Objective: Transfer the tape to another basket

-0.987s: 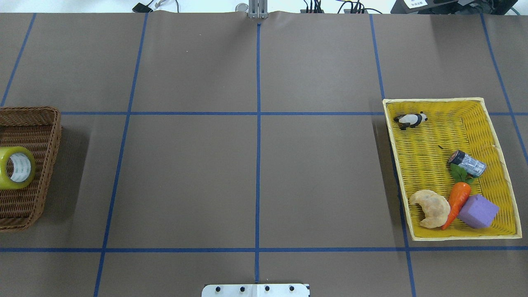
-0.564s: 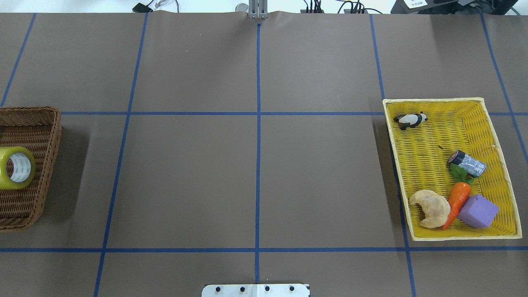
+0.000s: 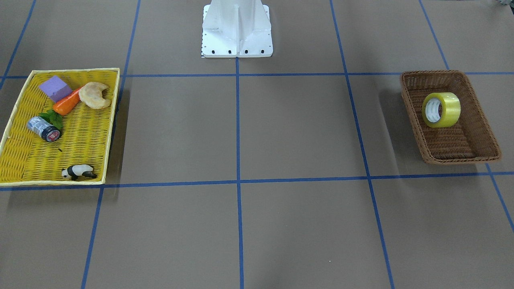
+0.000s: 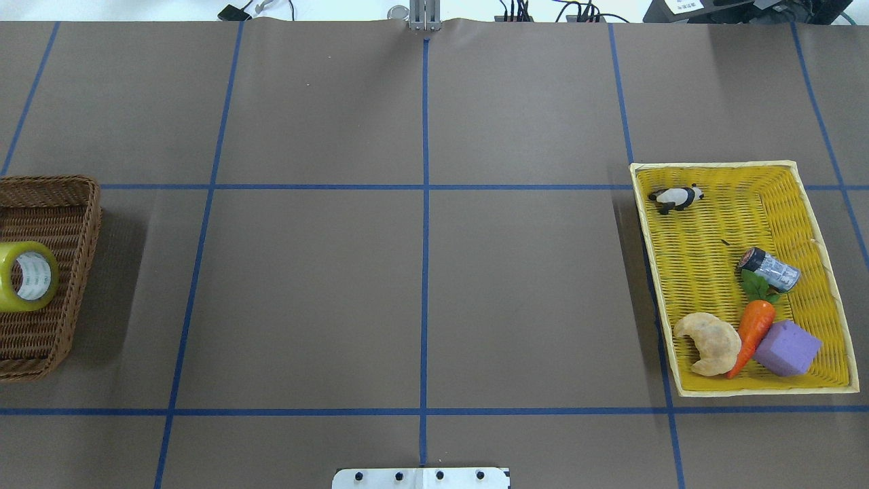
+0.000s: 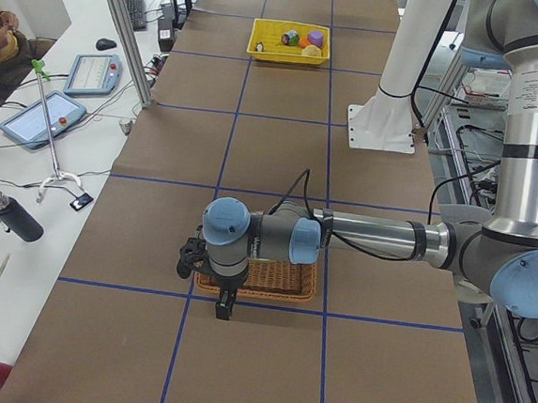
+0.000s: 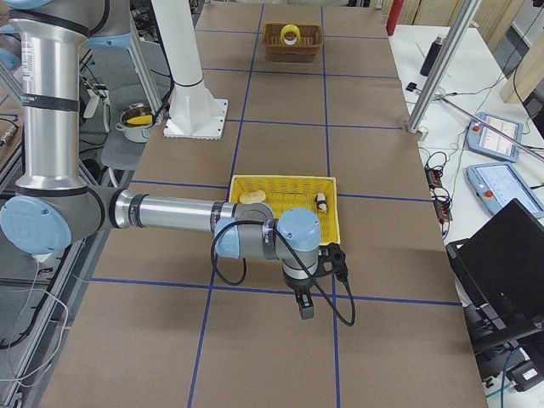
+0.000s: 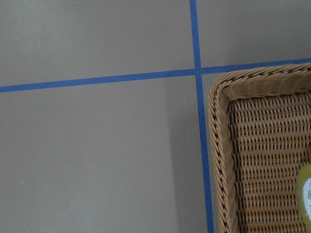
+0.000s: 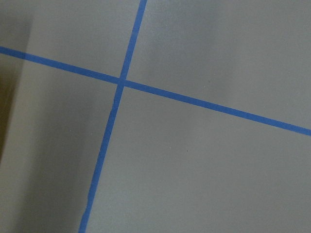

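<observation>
The tape (image 3: 441,109), a yellow-green roll with a white core, stands on its edge inside the dark brown wicker basket (image 3: 449,144). In the overhead view the tape (image 4: 26,276) and basket (image 4: 47,204) sit at the left edge. The left wrist view shows a corner of the basket (image 7: 252,145) and a sliver of the tape (image 7: 306,194). My left gripper (image 5: 225,306) hangs above the basket; I cannot tell if it is open. My right gripper (image 6: 303,308) hangs near the yellow basket (image 6: 285,185); I cannot tell its state either.
The yellow woven basket (image 4: 706,272) on the right holds a toy panda (image 4: 675,197), a small grey cylinder (image 4: 769,269), a carrot (image 4: 752,334), a croissant (image 4: 709,343) and a purple block (image 4: 787,348). The white robot base (image 3: 237,28) stands at the table's middle edge.
</observation>
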Controlling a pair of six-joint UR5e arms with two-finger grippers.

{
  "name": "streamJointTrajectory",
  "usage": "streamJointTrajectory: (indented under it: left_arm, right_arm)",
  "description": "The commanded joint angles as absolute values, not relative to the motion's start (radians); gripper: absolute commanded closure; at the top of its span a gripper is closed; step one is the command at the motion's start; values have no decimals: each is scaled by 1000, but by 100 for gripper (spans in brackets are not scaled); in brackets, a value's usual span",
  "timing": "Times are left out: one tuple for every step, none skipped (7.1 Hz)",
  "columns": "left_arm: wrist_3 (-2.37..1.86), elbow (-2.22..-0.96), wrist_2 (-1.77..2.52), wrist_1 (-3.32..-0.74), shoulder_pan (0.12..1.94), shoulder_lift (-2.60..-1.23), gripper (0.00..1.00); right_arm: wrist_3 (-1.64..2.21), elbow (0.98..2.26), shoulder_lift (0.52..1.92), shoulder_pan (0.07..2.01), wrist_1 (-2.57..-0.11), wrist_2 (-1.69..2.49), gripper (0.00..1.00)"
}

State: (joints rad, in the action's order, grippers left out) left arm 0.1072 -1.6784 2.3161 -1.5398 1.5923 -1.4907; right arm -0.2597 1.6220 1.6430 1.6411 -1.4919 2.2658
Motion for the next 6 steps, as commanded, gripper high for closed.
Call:
streamJointTrajectory:
  left_arm:
    - [107, -1683, 2315, -1540, 1592, -1488, 1]
    - [107, -1684, 2315, -1540, 1592, -1488, 1]
    - [107, -1686, 2315, -1540, 1592, -1488, 1]
    - [107, -1686, 2315, -1540, 1592, -1488, 1]
    - [107, -1686, 2315, -1540, 1592, -1488, 1]
    - [107, -1686, 2316, -1540, 1592, -1488, 1]
  right_arm:
    - [-258, 1629, 1634, 1640, -1496, 2269, 0]
    - [-258, 1631, 1634, 1640, -1496, 2272, 0]
    - [-258, 1632, 1634, 1641, -1496, 2275, 0]
    - [-258, 1631, 1634, 1640, -1496, 2286, 0]
    - [-258, 1631, 1634, 1640, -1497, 2289, 0]
    - [-258, 1631, 1634, 1640, -1497, 2289, 0]
